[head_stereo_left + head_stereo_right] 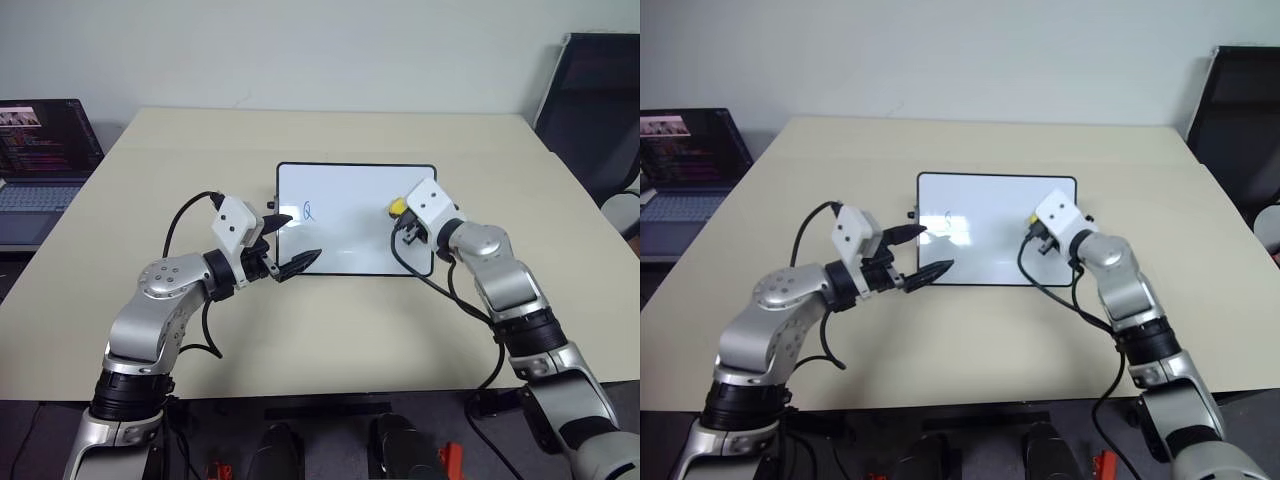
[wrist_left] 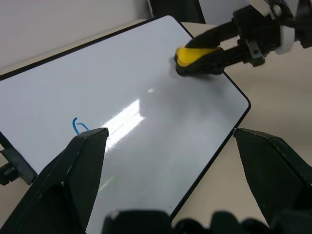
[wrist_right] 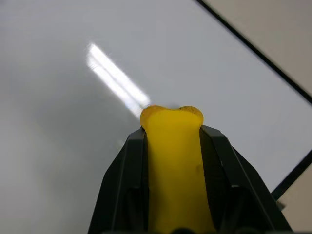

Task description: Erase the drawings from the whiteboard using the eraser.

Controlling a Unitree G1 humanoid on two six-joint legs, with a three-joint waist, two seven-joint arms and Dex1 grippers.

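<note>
The right gripper [image 3: 173,146] clamps the eraser [image 2: 195,57] on the whiteboard [image 1: 355,235]; the left gripper [image 1: 286,243] stands apart at the whiteboard's edge.

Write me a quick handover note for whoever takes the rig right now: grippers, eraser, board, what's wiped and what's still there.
Right gripper: fingers shut on the eraser, at the whiteboard's right side.
Left gripper: fingers open, holding nothing, at the board's lower left corner.
Whiteboard stands up on the table, between the two arms.
Done: the board's right part looks clean around the eraser.
Left: one blue drawing on the left half of the board. Carry the eraser across to it and wipe.
A laptop sits open off to the far left, out of the way.
</note>
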